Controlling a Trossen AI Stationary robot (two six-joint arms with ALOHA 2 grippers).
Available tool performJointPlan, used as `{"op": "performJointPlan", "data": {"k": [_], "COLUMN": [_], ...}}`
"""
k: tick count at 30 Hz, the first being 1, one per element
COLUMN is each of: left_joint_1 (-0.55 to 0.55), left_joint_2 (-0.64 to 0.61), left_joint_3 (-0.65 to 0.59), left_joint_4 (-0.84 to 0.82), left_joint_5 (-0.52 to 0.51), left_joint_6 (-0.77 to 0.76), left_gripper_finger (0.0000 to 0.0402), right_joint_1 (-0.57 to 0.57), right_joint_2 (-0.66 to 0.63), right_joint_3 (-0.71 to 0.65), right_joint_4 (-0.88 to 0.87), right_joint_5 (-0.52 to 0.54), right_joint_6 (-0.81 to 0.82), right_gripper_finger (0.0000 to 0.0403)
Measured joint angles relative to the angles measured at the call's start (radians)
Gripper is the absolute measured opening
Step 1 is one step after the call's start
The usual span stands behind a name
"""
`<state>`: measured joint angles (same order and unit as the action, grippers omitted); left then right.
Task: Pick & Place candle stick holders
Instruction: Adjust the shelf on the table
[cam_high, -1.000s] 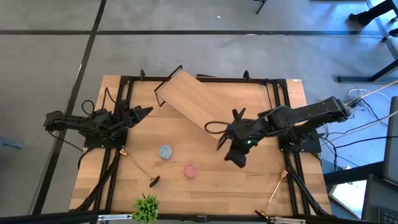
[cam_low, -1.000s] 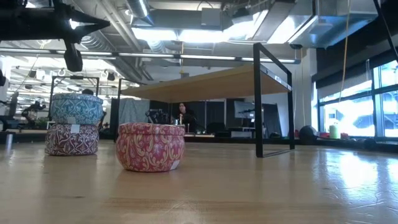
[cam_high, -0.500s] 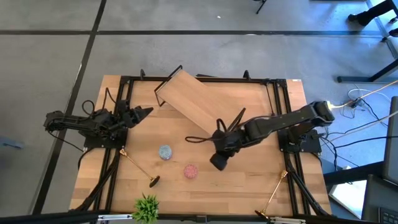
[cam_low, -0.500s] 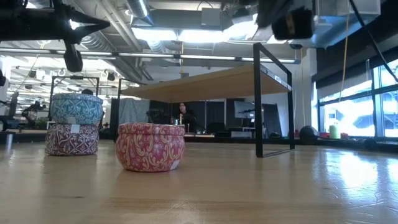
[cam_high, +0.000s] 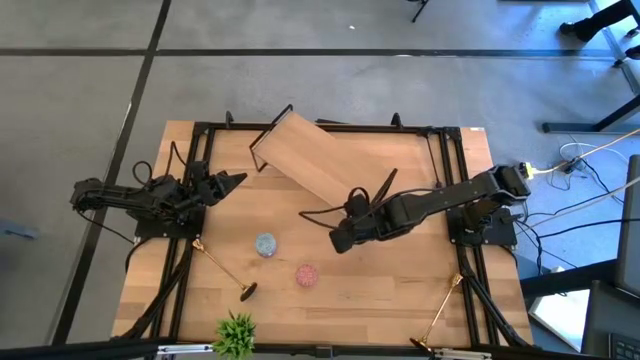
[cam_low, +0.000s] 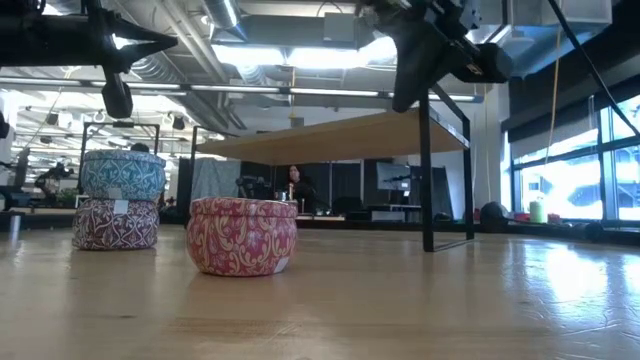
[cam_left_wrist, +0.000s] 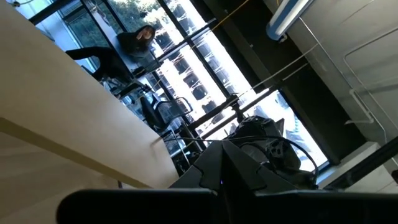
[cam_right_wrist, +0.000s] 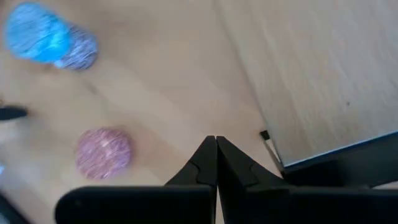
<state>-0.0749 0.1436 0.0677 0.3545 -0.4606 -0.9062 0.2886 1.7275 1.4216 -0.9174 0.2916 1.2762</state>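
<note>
We see the right gripper (cam_high: 338, 243) stretched out raised over mid-table, fingers pressed together, empty. The left gripper (cam_high: 238, 179) waits at the left edge, likewise pressed shut.

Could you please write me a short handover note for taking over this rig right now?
Left gripper: shut, empty, parked at the table's left edge.
Right gripper: shut, empty, raised over mid-table beside the small wooden shelf.
Candle stick holders: gold holder with black base lies front left; second gold holder lies front right by the frame. No third one visible.
Pink tin and stacked blue tin stand mid-table.
Done: nothing picked. Left: everything.
</note>
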Motion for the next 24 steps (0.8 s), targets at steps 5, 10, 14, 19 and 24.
{"op": "performJointPlan", "data": {"k": [5, 10, 14, 19, 24], "left_joint_1": [0.000, 0.000, 0.000, 0.000, 0.000], "left_joint_2": [0.000, 0.000, 0.000, 0.000, 0.000], "left_joint_3": [0.000, 0.000, 0.000, 0.000, 0.000], "left_joint_4": [-0.001, -0.025, -0.046, -0.043, -0.037], "left_joint_5": [0.001, 0.001, -0.010, -0.051, -0.061], "left_joint_6": [0.000, 0.001, 0.001, 0.018, 0.057], "left_gripper_finger": [0.0001, 0.0001, 0.0001, 0.0001, 0.0001], "right_joint_1": [-0.002, -0.018, -0.039, -0.065, -0.092], "right_joint_2": [0.000, 0.000, 0.000, 0.000, 0.000], "right_joint_3": [0.000, 0.000, 0.000, 0.000, 0.000], "right_joint_4": [-0.033, -0.090, -0.155, -0.229, -0.287], "right_joint_5": [0.061, 0.104, 0.137, 0.185, 0.227], "right_joint_6": [0.003, 0.003, 0.030, 0.060, 0.076], "right_gripper_finger": [0.0000, 0.0000, 0.0000, 0.0000, 0.0000]}}
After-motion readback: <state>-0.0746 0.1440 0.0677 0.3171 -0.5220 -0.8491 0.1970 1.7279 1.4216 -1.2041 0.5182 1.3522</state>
